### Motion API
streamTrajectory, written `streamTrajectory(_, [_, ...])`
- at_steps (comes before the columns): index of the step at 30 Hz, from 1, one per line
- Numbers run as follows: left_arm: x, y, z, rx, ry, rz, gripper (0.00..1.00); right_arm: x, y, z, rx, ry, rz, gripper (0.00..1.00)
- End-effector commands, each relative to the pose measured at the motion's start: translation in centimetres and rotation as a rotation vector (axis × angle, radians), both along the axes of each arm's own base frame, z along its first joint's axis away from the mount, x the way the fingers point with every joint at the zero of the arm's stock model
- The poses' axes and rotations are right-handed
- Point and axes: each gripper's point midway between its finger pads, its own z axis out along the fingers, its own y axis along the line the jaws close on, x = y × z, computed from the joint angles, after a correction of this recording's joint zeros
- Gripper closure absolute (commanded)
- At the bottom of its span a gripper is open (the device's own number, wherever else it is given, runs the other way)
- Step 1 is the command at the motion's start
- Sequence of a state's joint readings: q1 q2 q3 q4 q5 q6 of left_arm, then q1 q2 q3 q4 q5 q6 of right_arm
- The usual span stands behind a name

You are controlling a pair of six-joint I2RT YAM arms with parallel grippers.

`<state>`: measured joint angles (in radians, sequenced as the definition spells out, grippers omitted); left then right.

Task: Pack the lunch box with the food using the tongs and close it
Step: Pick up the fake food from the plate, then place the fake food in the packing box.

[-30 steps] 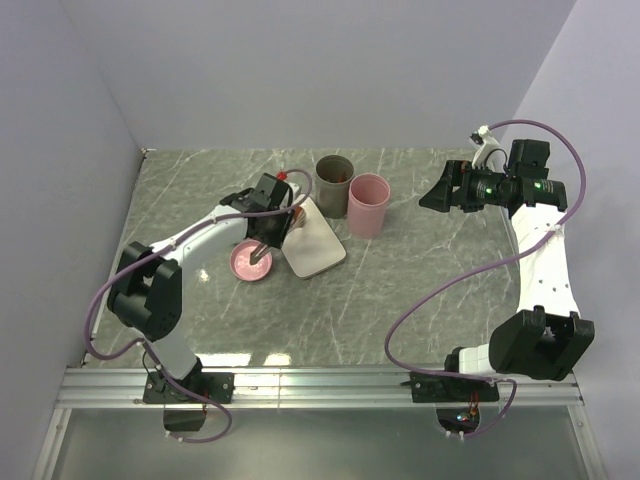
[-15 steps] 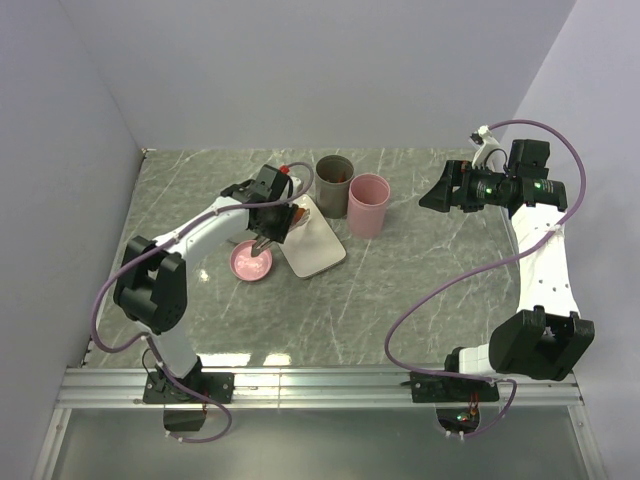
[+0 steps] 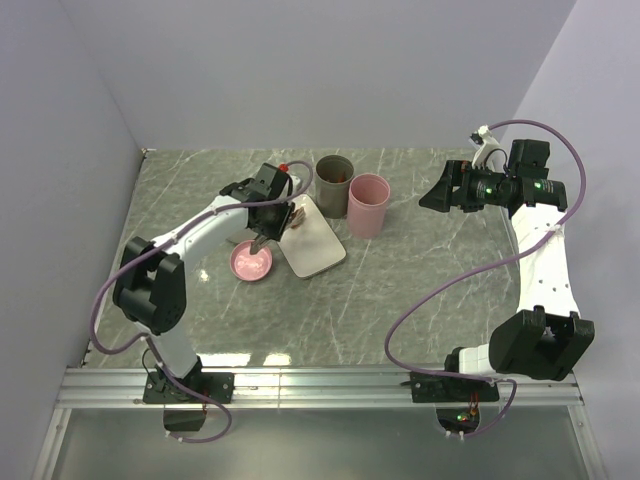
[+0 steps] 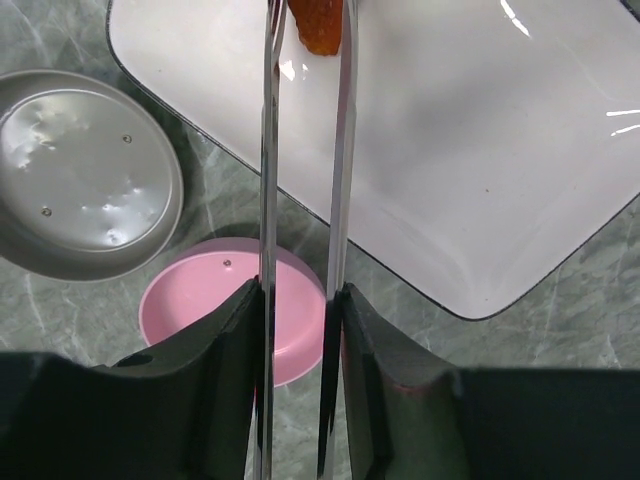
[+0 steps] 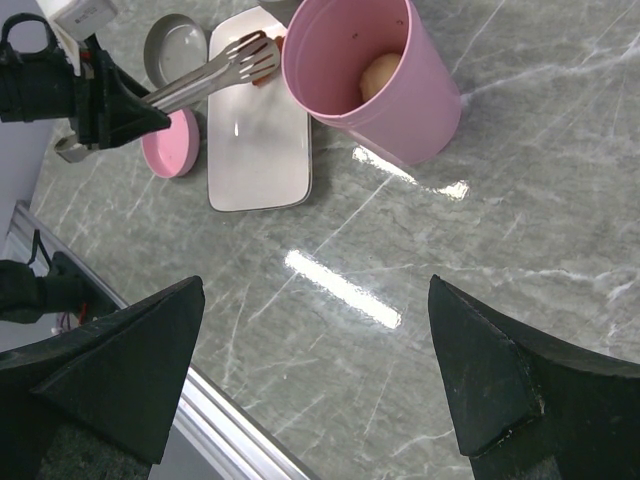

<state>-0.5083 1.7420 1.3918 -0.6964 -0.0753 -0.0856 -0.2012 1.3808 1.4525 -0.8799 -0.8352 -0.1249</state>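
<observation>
My left gripper is shut on the tongs, whose two slim silver arms reach out over the white tray. Between the tong tips sits an orange-brown piece of food, at the tray's far end. From above, the left gripper is at the tray's left edge, and the lunch box, a dark grey canister, stands open just behind the tray. Its grey lid lies upside down left of the tray. My right gripper hangs open and empty, high at the right.
A pink cup stands right of the lunch box with a pale yellowish lump inside. A pink lid lies on the marble table below my left gripper. Walls close in the left, back and right sides.
The left gripper has moved a little toward the far end of the tray and has squeezed the tongs' arms closer together. The right arm has not moved.
</observation>
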Motion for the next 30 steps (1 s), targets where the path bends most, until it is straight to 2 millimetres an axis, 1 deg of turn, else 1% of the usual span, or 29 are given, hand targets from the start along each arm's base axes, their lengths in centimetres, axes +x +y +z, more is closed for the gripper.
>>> streamTrajectory(1, [0.5, 0.0, 4.9, -0.046, -0.124, -0.013, 0.75, -0.1, 0.0, 1.8, -0.005, -0.061, 0.011, 0.0])
streamTrajectory(2, [0.4, 0.1, 5.2, -0.047, -0.127, -0.011, 0.8, -0.1, 0.0, 1.8, -0.002, -0.059, 0.014, 0.0])
streamTrajectory(4, [-0.1, 0.3, 6.2, -0.063, -0.142, -0.014, 0.83, -0.2, 0.1, 2.0, 0.0, -0.063, 0.016, 0.0])
streamTrajectory(5, [-0.3, 0.4, 6.5, -0.069, -0.142, -0.02, 0.84, -0.3, 0.1, 2.0, -0.001, -0.063, 0.015, 0.0])
streamTrajectory(6, [-0.6, 0.5, 7.4, -0.079, -0.161, -0.026, 0.85, -0.3, 0.1, 1.9, -0.001, -0.063, 0.015, 0.0])
streamTrajectory(8, [-0.8, 0.7, 8.1, -0.076, -0.176, -0.032, 0.89, -0.4, 0.0, 2.0, -0.003, -0.066, 0.012, 0.0])
streamTrajectory(9, [-0.8, 0.8, 9.1, -0.083, -0.2, -0.034, 0.9, -0.4, 0.1, 2.0, 0.0, -0.065, 0.016, 0.0])
streamTrajectory(11, [-0.8, 1.0, 10.3, -0.084, -0.225, -0.045, 0.91, -0.5, 0.2, 2.1, 0.0, -0.067, 0.015, 0.0])
streamTrajectory(12, [-1.0, 0.8, 11.6, -0.103, -0.246, -0.06, 0.91, -0.5, 0.2, 2.1, 0.0, -0.068, 0.015, 0.0])
streamTrajectory(13, [-1.1, 0.7, 12.3, -0.113, -0.257, -0.068, 0.91, -0.5, 0.2, 2.2, -0.001, -0.07, 0.015, 0.0])
streamTrajectory(14, [-1.0, 0.5, 14.0, -0.123, -0.3, -0.113, 0.91, -0.5, 0.1, 2.2, -0.001, -0.07, 0.013, 0.0])
streamTrajectory(17, [-0.6, 0.1, 16.9, -0.139, -0.368, -0.157, 0.89, -0.5, 0.2, 2.2, 0.005, -0.07, 0.015, 0.0])
streamTrajectory(18, [-0.3, -0.4, 18.4, -0.161, -0.394, -0.179, 0.89, -0.5, 0.2, 2.2, 0.008, -0.068, 0.013, 0.0])
streamTrajectory(20, [-0.2, -1.1, 19.5, -0.164, -0.416, -0.219, 0.87, -0.5, 0.3, 2.1, 0.009, -0.067, 0.014, 0.0])
streamTrajectory(21, [0.4, -1.5, 20.3, -0.165, -0.435, -0.229, 0.87, -0.5, 0.3, 2.1, 0.01, -0.066, 0.014, 0.0])
streamTrajectory(24, [1.3, -2.4, 21.2, -0.175, -0.453, -0.259, 0.86, -0.5, 0.1, 2.1, 0.002, -0.066, 0.009, 0.0])
streamTrajectory(29, [2.7, -4.3, 21.2, -0.205, -0.453, -0.28, 0.85, -0.4, 0.0, 2.2, -0.002, -0.065, 0.007, 0.0])
streamTrajectory(30, [3.2, -4.7, 20.9, -0.205, -0.449, -0.283, 0.85, -0.4, 0.0, 2.4, -0.004, -0.069, 0.006, 0.0])
